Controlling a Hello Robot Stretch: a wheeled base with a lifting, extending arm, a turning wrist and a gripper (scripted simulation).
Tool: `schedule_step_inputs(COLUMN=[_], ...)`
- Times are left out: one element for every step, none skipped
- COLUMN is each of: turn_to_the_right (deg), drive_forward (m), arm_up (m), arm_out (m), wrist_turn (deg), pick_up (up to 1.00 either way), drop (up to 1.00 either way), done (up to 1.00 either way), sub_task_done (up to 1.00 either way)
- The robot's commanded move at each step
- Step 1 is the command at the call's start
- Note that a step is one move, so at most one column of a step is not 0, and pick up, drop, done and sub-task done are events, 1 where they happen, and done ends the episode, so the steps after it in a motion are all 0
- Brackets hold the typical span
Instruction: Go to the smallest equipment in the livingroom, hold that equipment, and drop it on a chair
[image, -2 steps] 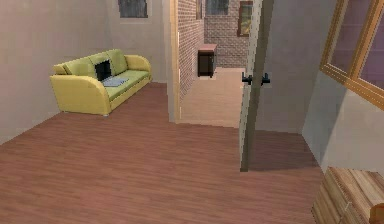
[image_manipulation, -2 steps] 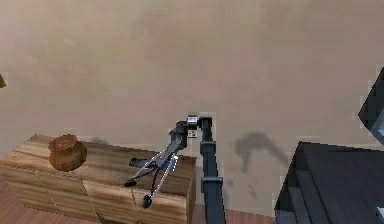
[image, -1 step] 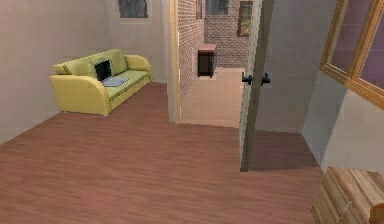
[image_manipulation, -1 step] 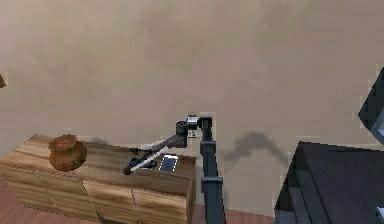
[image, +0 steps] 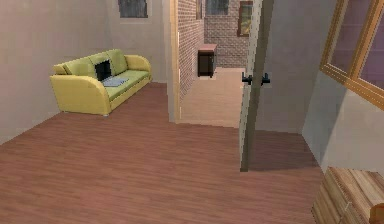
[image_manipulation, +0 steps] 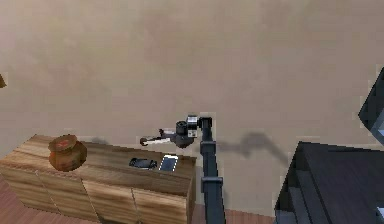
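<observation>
Ahead, a yellow fabric sofa (image: 90, 88) stands against the left wall. To the side, a long light-wood dresser (image_manipulation: 100, 185) sits beside the dark square arm (image_manipulation: 208, 170) and bears a round brown clay pot (image_manipulation: 66, 152). The gripper (image_manipulation: 150, 136) hangs near a small flat dark slab (image_manipulation: 142, 163) and a small flat pale slab (image_manipulation: 169, 163) on the dresser top; whether it holds anything cannot be told.

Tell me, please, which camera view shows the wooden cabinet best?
The arm side view: the wooden cabinet shows its top and front there, carrying a brown pot, a dark flat device and a pale flat device. The forward view catches a corner of it at the bottom right.
</observation>
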Motion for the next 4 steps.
schedule_step_inputs(turn_to_the_right=[0.0, 0.0, 0.0, 0.0], drive_forward=[0.00, 0.00, 0.00, 0.00], arm_up=[0.00, -0.30, 0.00, 0.10], arm_out=[0.00, 0.00, 0.00, 0.00], wrist_turn=[18.0, 0.0, 0.0, 0.0], pick_up=[0.00, 0.00, 1.00, 0.00], drop=[0.00, 0.00, 0.00, 0.00], done=[0.00, 0.00, 0.00, 0.00], sub_task_done=[0.00, 0.00, 0.00, 0.00])
